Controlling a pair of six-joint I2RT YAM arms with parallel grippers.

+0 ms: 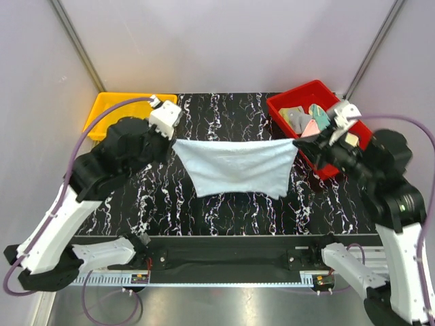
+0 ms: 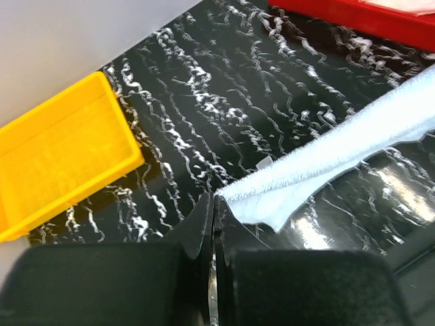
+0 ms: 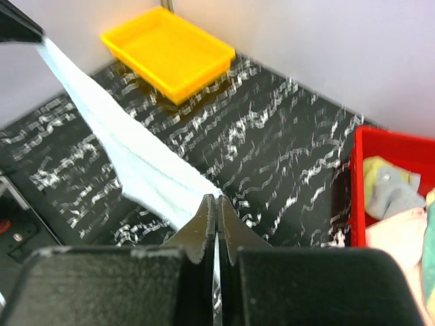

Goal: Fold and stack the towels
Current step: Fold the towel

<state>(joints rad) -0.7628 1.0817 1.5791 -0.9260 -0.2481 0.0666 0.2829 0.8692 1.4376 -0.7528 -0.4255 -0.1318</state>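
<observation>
White arms point(image 1: 51, 227) carry bulky black joints point(image 1: 126, 146), purple cables point(image 1: 84, 138), black tools point(image 2: 212, 198).

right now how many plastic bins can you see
2: a yellow rectangular plastic bin at the far left corner, and a red rectangular plastic bin at the far right, holding crumpled pastel towels. No others show, though one could be hidden.
</observation>
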